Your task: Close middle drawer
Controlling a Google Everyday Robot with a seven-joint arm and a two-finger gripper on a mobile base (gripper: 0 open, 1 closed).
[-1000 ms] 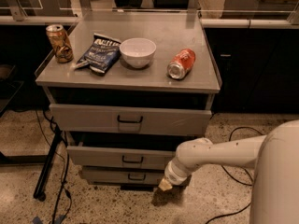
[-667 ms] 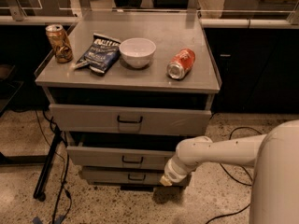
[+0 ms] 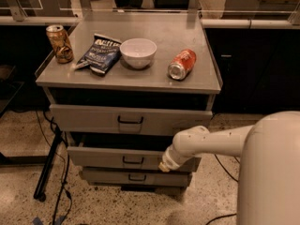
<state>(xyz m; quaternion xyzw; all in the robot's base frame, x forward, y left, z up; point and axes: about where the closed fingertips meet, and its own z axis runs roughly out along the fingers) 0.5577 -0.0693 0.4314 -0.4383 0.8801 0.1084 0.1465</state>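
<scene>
End effector: the end effector point(image 3: 164, 166) sits low at the tip of the white arm point(image 3: 211, 142), against or just in front of the right part of the middle drawer's front. Whether it is spread or pressed together I cannot tell.
Task's thing: the middle drawer point(image 3: 103, 157) is the second of three under the counter point(image 3: 164, 36). It stands out from the cabinet, with a dark gap above its front, and its small dark handle point(image 3: 132, 161) lies just left of the end effector.
Step in hand: judged from this, the arm is at the contact stage, placed to push the front inward; the drawer is not yet shut.
Next move: a straight, level push into the cabinet along the drawer's run. Since the contact lies right of centre, an even push matters, or the drawer may skew and bind.
Neighbours: the top drawer point(image 3: 93, 118) above also stands out, overhanging the middle one. The bottom drawer point(image 3: 112, 176) sits just beneath, so a low slip would land on it.
On the counter: an upright gold can point(image 3: 59, 43), a chip bag point(image 3: 101, 54), a white bowl point(image 3: 138, 52) and a red can point(image 3: 183, 63) lying on its side; a jolt could roll that can.
In the way: nothing visible between the drawer front and the cabinet. Cables point(image 3: 58, 191) and a black stand leg point(image 3: 47, 172) lie on the floor to the left, apart from the arm.
</scene>
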